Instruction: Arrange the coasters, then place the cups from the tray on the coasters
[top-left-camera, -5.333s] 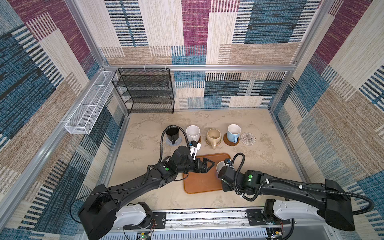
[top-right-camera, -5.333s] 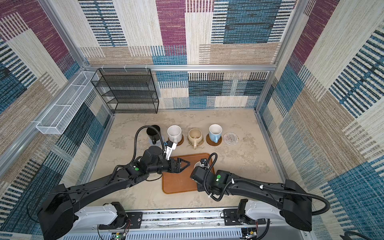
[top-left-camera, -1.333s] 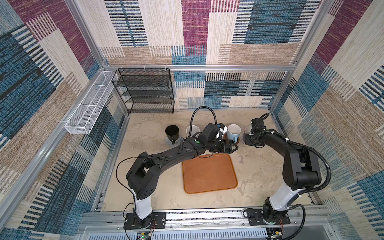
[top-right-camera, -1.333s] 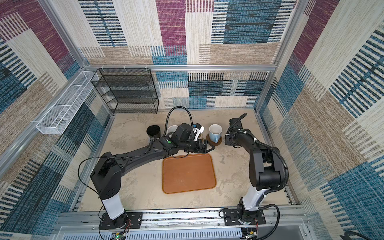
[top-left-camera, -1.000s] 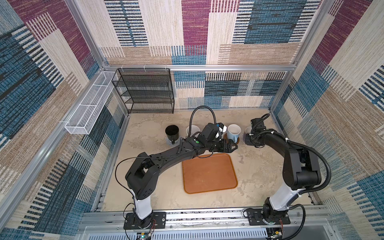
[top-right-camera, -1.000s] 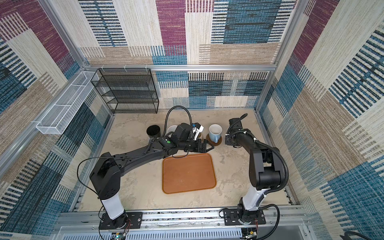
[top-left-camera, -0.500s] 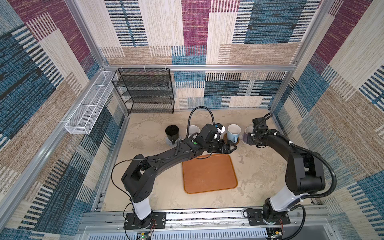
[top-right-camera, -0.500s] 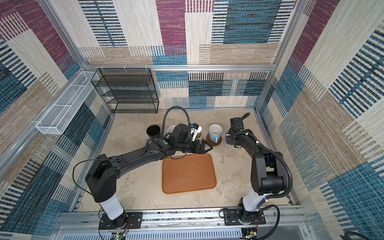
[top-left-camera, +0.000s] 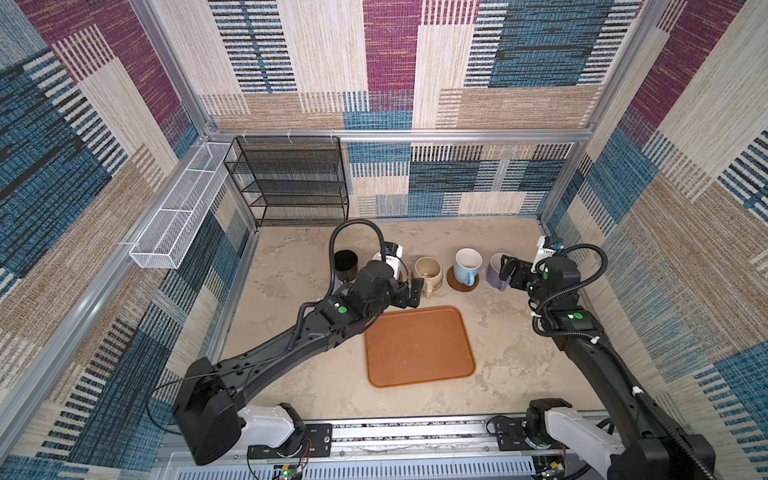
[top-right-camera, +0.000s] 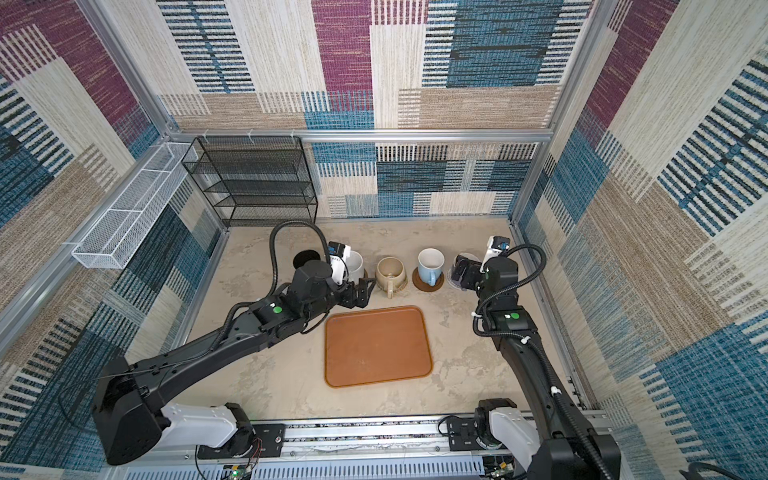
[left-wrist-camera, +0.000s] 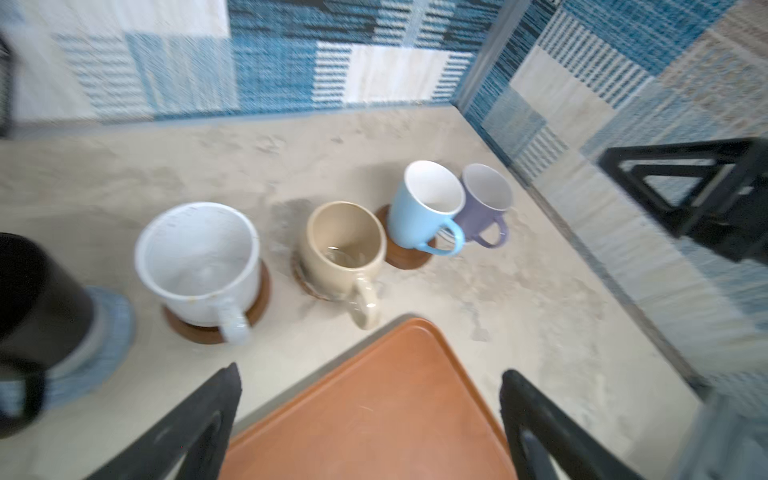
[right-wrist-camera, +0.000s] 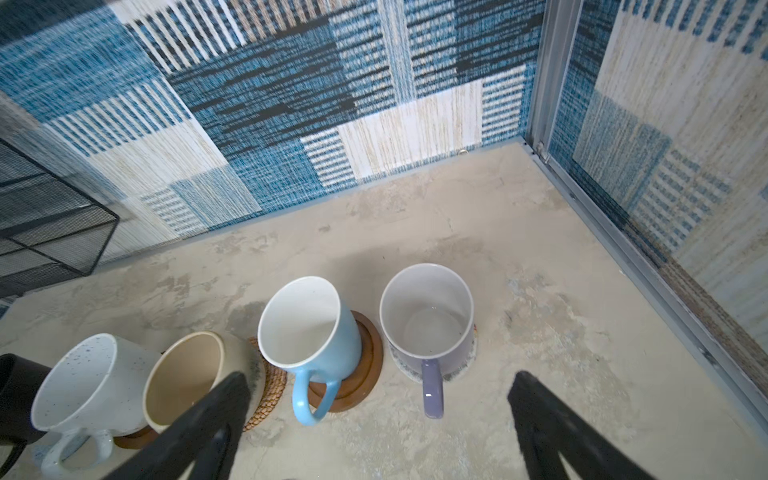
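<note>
Five cups stand in a row at the back, each on a coaster: black cup (top-left-camera: 345, 262) on blue-grey weave (left-wrist-camera: 112, 316), white cup (left-wrist-camera: 195, 257) on brown wood (left-wrist-camera: 257, 299), beige cup (top-left-camera: 428, 270) on rattan (right-wrist-camera: 270, 390), light blue cup (top-left-camera: 467, 266) on brown wood (right-wrist-camera: 365, 365), lavender cup (right-wrist-camera: 428, 320) on a pale disc (right-wrist-camera: 469, 361). The orange-brown tray (top-left-camera: 417, 347) lies bare in front. My left gripper (top-left-camera: 415, 286) hangs open over the tray's far left corner, near the beige cup's handle. My right gripper (right-wrist-camera: 380, 376) is open, well above and back from the lavender cup.
A black wire rack (top-left-camera: 291, 178) stands at the back left. A white mesh basket (top-left-camera: 178, 216) hangs on the left wall. The right wall and its metal rail (right-wrist-camera: 648, 266) run close beside the lavender cup.
My right gripper has opened and let go of the lavender cup, which now stands on the pale coaster. My left gripper has moved up and away from the tray toward the cup row.
</note>
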